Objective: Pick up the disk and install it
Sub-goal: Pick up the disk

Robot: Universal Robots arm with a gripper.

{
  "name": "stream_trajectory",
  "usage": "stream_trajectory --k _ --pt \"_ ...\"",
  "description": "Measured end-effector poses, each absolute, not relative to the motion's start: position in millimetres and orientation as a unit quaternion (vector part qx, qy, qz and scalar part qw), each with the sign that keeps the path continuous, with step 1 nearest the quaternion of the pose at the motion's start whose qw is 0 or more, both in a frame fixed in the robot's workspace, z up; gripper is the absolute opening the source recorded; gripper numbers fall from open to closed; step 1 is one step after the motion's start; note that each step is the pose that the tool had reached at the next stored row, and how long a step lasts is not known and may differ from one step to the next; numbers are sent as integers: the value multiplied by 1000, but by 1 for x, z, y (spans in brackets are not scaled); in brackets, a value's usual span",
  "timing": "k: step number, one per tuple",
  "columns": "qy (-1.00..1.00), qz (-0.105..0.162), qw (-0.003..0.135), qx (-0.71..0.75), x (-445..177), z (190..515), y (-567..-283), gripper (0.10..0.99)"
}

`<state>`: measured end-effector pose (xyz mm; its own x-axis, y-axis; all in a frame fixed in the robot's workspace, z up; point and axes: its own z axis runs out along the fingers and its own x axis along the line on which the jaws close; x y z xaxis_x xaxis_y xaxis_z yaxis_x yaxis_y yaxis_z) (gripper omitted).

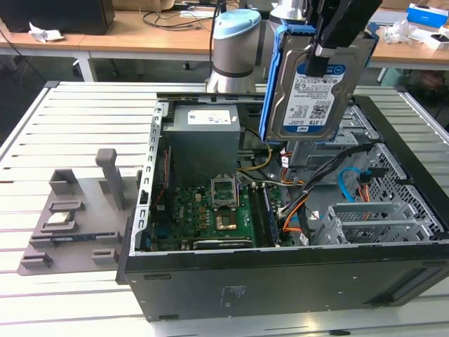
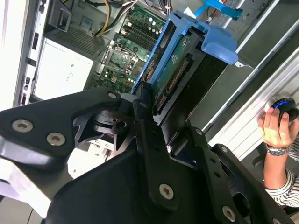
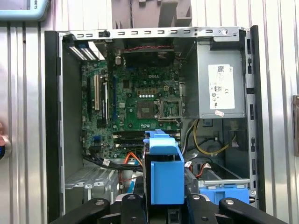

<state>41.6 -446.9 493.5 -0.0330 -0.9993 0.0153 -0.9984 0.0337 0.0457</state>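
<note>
The disk [image 1: 312,91], a silver hard drive with a white-and-blue label and a blue rail frame, hangs upright and slightly tilted above the open computer case [image 1: 280,270]. My gripper [image 1: 319,53] is shut on it from above, black fingers clamping its upper end. In the second wrist view the disk [image 2: 180,70] runs away from my gripper [image 2: 147,105] toward the case interior. In the first wrist view I see the disk [image 3: 163,172] edge-on in my gripper [image 3: 161,207], over the drive-bay side of the case [image 3: 154,31], near a blue-railed bay [image 3: 224,192].
Inside the case lie a motherboard [image 1: 210,210], a grey power supply [image 1: 203,140] and loose orange, blue and black cables [image 1: 330,189]. A grey fixture plate [image 1: 77,217] sits at the exterior view's left. A person's hand [image 2: 275,126] rests beside the case.
</note>
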Motion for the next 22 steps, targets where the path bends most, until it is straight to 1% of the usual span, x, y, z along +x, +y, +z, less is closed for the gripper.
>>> stream_trajectory --k 9,22 --pt "-719 -11 21 695 42 493 -462 361" --pt "-719 -11 21 695 42 493 -495 361"
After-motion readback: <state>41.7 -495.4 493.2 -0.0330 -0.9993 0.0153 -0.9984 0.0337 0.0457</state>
